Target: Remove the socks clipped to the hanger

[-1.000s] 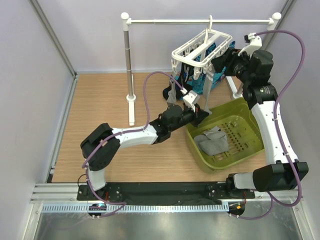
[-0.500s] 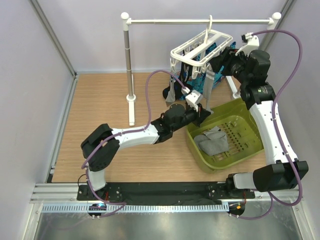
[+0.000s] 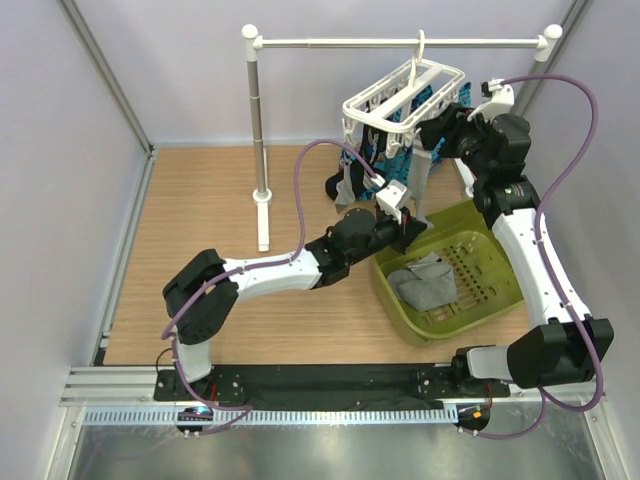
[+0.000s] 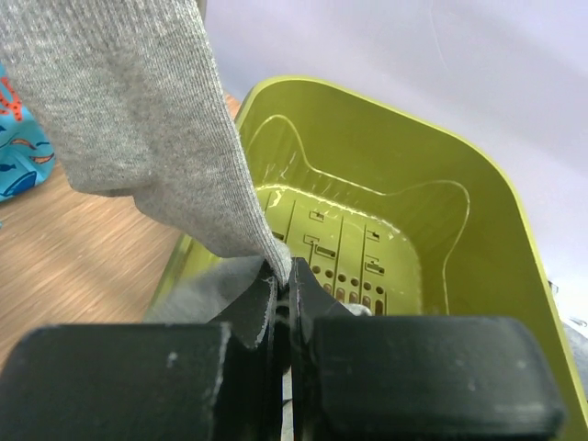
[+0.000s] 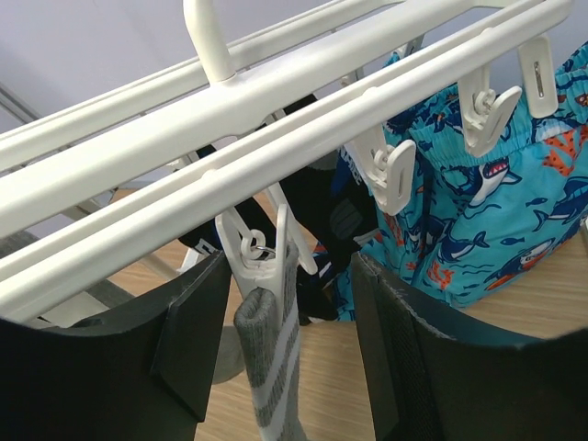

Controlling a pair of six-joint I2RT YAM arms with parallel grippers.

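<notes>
Jaws of the left gripper (image 4: 285, 276): clamping fully shut on the toe of one grey sock (image 4: 156, 119), hovering by the rim of one green basket (image 4: 395, 156). Farther up, right gripper (image 5: 292, 322): partly open, straddling one peg (image 5: 262, 241) of the hanger (image 5: 276, 119) gripping that sock's white-banded cuff. Beyond, dangling: black socks (image 5: 317, 207), uncountable, and one blue cloth (image 5: 487, 220).

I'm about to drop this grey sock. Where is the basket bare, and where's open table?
Free: the slotted floor in the right half of the olive-green plastic basket, beside the grey socks at its left; the wooden table left of the white metal rail stand. Crowded: around the white plastic clip hanger, where the left end effector and right end effector work.
</notes>
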